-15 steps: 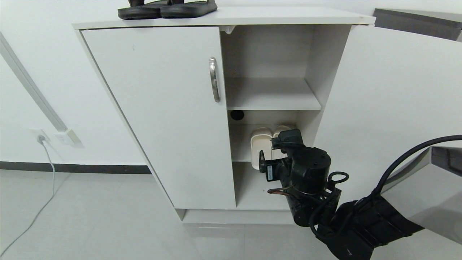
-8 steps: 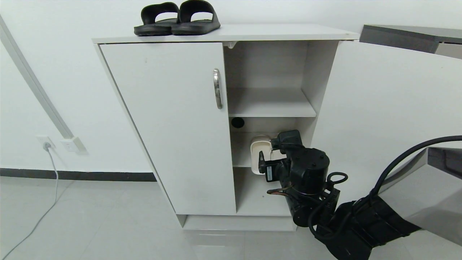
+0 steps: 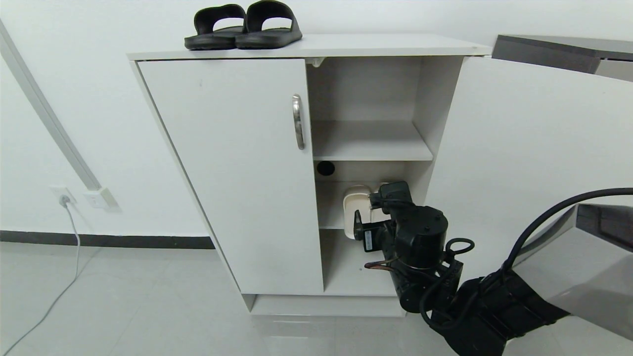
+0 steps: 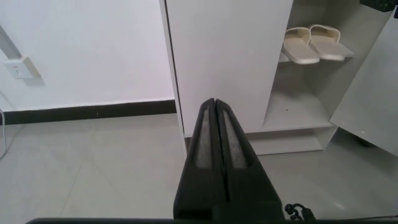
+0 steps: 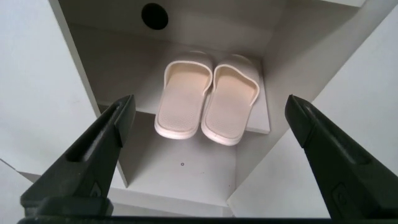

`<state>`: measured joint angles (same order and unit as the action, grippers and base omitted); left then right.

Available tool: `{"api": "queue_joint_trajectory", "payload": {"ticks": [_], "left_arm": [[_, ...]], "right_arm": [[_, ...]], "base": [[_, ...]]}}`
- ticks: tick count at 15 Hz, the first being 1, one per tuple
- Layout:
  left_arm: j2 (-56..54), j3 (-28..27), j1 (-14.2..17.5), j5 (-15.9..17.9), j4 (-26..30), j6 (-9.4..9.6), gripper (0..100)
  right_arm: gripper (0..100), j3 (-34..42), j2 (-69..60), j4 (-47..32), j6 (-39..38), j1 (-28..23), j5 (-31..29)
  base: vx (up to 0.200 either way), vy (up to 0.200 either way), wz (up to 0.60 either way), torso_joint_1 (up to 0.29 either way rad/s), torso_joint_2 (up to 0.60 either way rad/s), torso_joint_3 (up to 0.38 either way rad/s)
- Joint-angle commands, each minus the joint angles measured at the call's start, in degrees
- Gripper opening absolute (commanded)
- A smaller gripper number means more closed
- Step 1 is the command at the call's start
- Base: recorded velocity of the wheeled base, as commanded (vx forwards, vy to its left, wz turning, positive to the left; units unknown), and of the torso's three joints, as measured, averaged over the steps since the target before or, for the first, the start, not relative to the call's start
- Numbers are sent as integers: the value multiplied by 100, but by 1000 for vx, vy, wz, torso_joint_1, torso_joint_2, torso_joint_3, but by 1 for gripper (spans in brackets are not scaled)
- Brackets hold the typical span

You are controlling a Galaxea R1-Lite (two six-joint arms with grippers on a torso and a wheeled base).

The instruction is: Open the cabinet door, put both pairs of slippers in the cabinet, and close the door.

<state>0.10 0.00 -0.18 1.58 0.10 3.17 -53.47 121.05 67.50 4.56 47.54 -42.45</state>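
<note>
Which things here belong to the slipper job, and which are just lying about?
Job: cabinet; its open right door; cream slippers on the middle shelf; black slippers on the cabinet top; open right gripper.
Lying about: wall socket; cable; wall trunking.

Right arm (image 3: 489, 306) stretches forward from low on the right, wrist about level; right gripper (image 5: 208, 109) has its jaws spread wide, holding nothing; left gripper (image 4: 213, 109) angles forward and down, jaws pressed together, empty.
</note>
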Motion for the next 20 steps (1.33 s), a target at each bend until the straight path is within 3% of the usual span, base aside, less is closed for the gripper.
{"api": "queue_joint_trajectory", "payload": {"ticks": [1,13,20], "left_arm": [[8,0,1,0,-1,-1,0],[8,0,1,0,-1,-18,0],[8,0,1,0,-1,-18,0]], "right_arm": [[100,3,24,44,1,-8,8],[100,144,15,281,-25,-17,70],[100,355,-12,475,10,-96,430]], "base": [[0,0,0,0,0,0],[0,183,0,4,1,3],[0,200,0,3,4,4]]}}
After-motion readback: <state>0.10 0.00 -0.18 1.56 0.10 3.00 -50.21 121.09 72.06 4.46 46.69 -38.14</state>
